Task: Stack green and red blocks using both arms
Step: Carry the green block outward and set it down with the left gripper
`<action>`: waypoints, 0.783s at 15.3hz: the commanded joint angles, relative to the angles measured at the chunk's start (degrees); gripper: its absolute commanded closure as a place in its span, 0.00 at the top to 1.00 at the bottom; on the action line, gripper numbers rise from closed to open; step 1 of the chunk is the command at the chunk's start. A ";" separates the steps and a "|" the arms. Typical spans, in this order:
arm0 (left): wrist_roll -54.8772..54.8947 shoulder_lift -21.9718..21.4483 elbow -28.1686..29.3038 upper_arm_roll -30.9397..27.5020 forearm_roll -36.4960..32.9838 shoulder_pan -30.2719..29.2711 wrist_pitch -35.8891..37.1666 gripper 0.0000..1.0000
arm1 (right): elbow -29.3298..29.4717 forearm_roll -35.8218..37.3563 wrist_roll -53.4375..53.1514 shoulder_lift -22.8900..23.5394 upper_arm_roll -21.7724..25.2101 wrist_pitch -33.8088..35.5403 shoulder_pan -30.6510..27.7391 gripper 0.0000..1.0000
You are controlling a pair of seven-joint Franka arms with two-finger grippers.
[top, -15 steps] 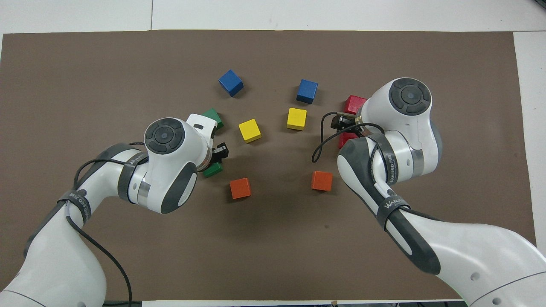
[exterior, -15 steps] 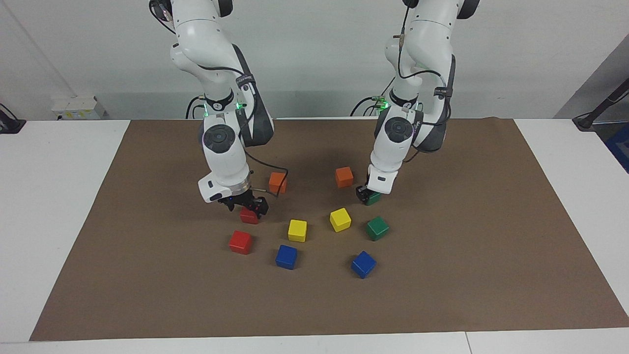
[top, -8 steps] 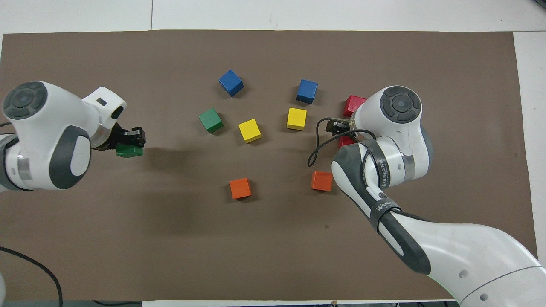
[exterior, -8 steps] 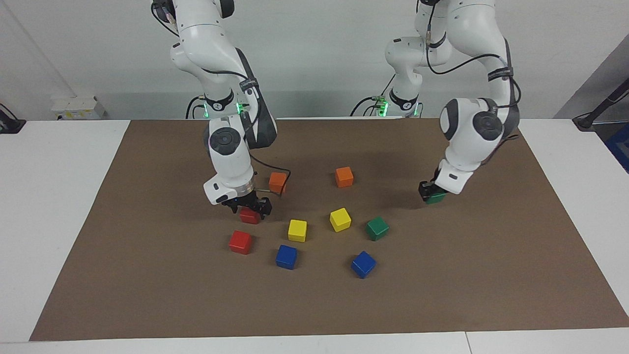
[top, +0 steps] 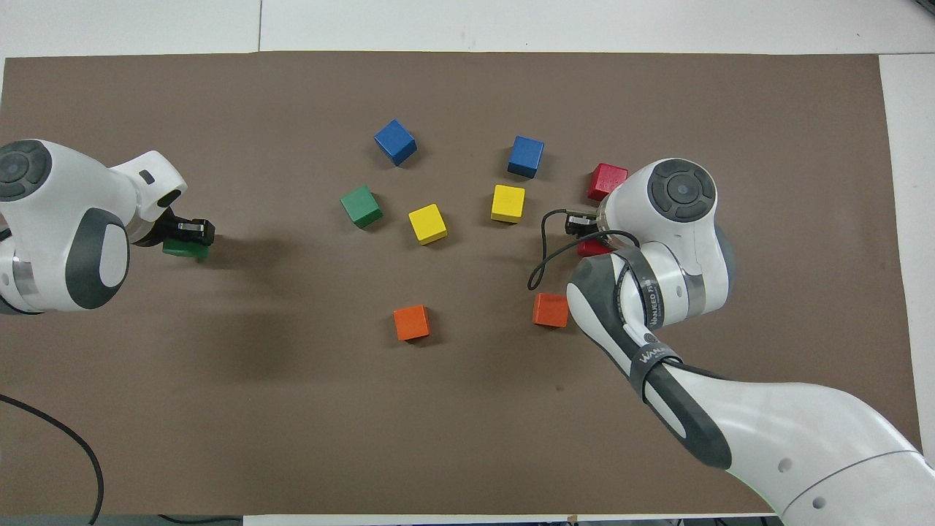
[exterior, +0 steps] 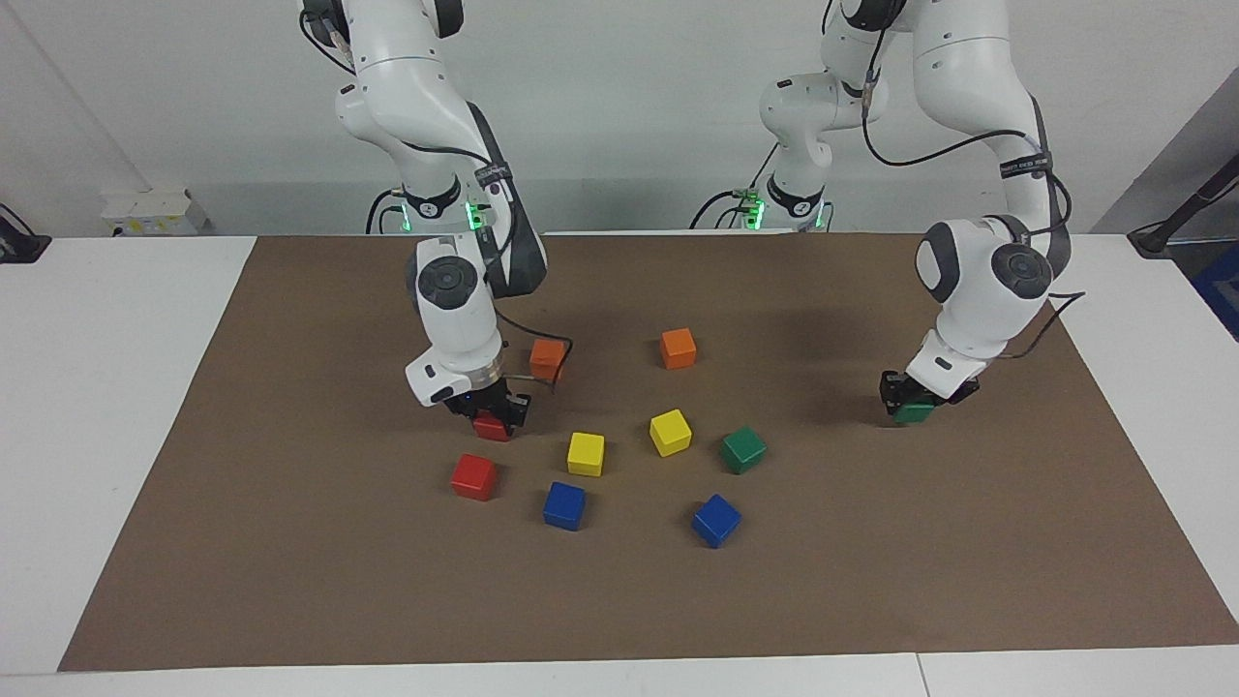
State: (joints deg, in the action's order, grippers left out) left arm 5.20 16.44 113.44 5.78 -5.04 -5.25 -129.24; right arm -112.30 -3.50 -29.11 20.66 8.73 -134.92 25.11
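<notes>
Brown mat (exterior: pixel 290 542): scattered yellow, blue, orange cubes.

In the overhead view the right arm's wrist covers nearly all of one red block (top: pixel 593 248), leaving only a sliver of red, and the right hand's fingers cannot be read there; the facing view shows the fingers (exterior: pixel 516 408) at the block's sides, but whether the block rests on the table (exterior: pixel 619 600) or is lifted is too fine to tell. The left hand (top: pixel 184 239) partly covers a green block (top: pixel 182 249) near the left arm's end of the table. Both arms are cut off: their upper links by the top edge in the facing view, their bases by the bottom and side edges overhead.
</notes>
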 commanded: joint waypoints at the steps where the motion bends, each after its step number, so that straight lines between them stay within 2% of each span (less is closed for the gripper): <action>1: 2.09 1.14 -0.59 0.72 -1.28 -1.16 -1.10 0.00 | -1.52 -1.07 2.04 -0.36 0.06 -1.05 -0.06 0.00; 4: 1.92 1.32 0.02 0.72 -0.85 -1.60 -1.19 0.00 | -0.73 -0.98 7.98 -2.11 0.58 2.28 -1.81 0.00; 6: 0.70 1.14 0.72 0.72 -0.49 -1.69 -1.10 0.00 | -0.38 -0.81 17.19 -5.44 0.59 4.48 -7.41 0.00; 9: -3.87 1.05 1.08 0.81 1.78 -3.09 -0.93 0.00 | 1.47 -0.81 28.56 -7.65 0.68 11.15 -15.59 0.00; 12: -3.97 0.88 1.78 0.72 1.88 -3.10 -1.19 0.00 | -0.20 -0.63 36.48 -8.01 0.68 9.77 -20.97 0.00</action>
State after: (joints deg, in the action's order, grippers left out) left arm 2.14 17.56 114.28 5.88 -4.08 -7.60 -129.63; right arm -111.00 -3.49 3.18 12.91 10.13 -124.18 6.27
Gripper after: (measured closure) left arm 0.454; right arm 0.454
